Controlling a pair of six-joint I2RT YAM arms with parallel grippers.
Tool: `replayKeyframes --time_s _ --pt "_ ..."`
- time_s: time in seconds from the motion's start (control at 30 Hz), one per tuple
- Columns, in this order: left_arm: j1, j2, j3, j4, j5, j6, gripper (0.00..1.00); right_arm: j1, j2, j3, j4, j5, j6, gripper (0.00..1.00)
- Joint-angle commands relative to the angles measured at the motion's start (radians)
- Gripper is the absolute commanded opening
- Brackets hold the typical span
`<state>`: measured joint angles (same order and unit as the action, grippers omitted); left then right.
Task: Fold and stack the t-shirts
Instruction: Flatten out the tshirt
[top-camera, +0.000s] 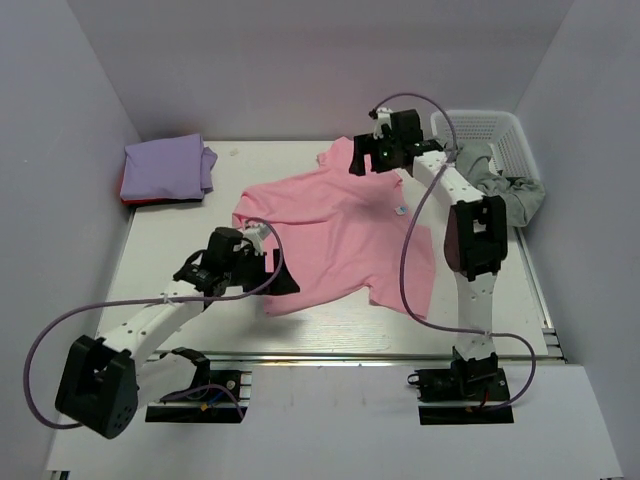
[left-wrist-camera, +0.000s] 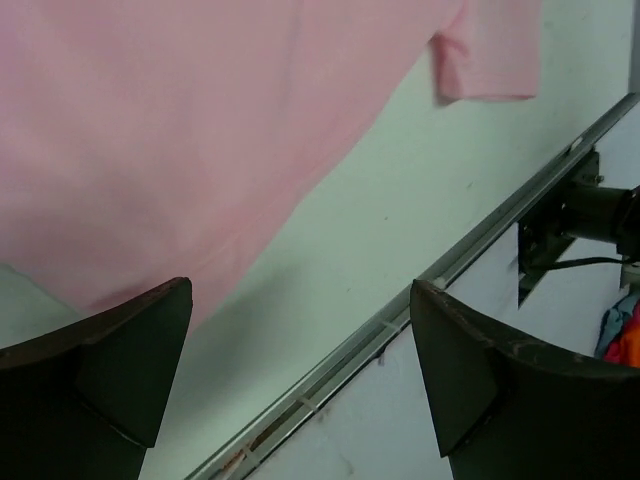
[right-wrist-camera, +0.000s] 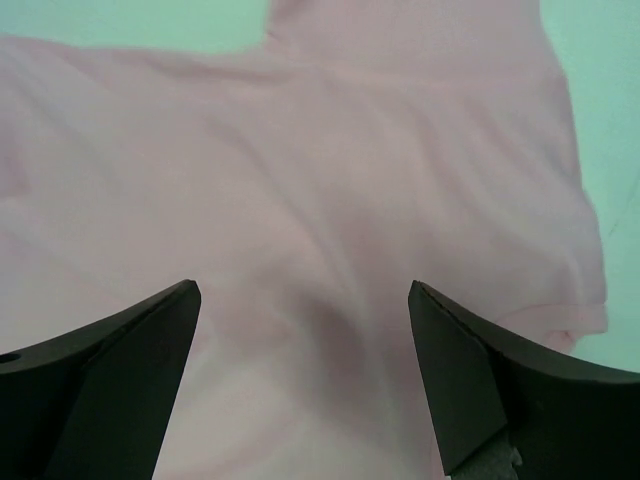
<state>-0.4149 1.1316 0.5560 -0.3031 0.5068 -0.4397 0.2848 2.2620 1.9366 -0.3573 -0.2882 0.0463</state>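
Note:
The light pink t-shirt lies spread and rumpled on the middle of the table, its small white label showing. It also shows in the left wrist view and fills the right wrist view. A folded lavender t-shirt lies at the back left on top of a red one, of which only an edge shows. My left gripper is open and empty by the pink shirt's near left edge. My right gripper is open and empty above the shirt's far part.
A white basket stands at the back right with grey cloth hanging over its rim. A metal rail runs along the table's near edge. White walls enclose the table on three sides.

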Motion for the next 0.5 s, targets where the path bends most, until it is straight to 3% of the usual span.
replayKeyframes --time_s 0.0,0.07,0.1,0.27,0.33,0.43,0.47 --pt "-0.007 -0.079 0.093 -0.019 -0.043 0.056 1.0 0.033 -0.183 -0.04 -0.001 -0.016 -0.042 0.9" --pt "-0.007 -0.09 0.113 -0.019 -0.152 0.035 1.0 0.048 -0.281 -0.109 0.009 -0.006 -0.036 0.9" --pt "-0.007 -0.09 0.126 -0.019 -0.192 0.018 1.0 0.05 -0.347 -0.26 0.029 0.009 -0.03 0.9" --pt "0.017 0.028 0.214 -0.181 -0.469 -0.08 1.0 0.063 -0.673 -0.702 0.223 0.089 0.087 0.9" --pt "0.018 0.095 0.26 -0.235 -0.58 -0.109 1.0 0.063 -0.732 -0.889 0.279 0.089 0.139 0.9" --pt "0.018 0.135 0.269 -0.219 -0.59 -0.122 1.0 0.063 -0.866 -1.052 0.31 0.086 0.176 0.9" --pt "0.018 0.149 0.259 -0.199 -0.571 -0.122 0.95 0.06 -0.889 -1.077 0.31 0.095 0.184 0.9"
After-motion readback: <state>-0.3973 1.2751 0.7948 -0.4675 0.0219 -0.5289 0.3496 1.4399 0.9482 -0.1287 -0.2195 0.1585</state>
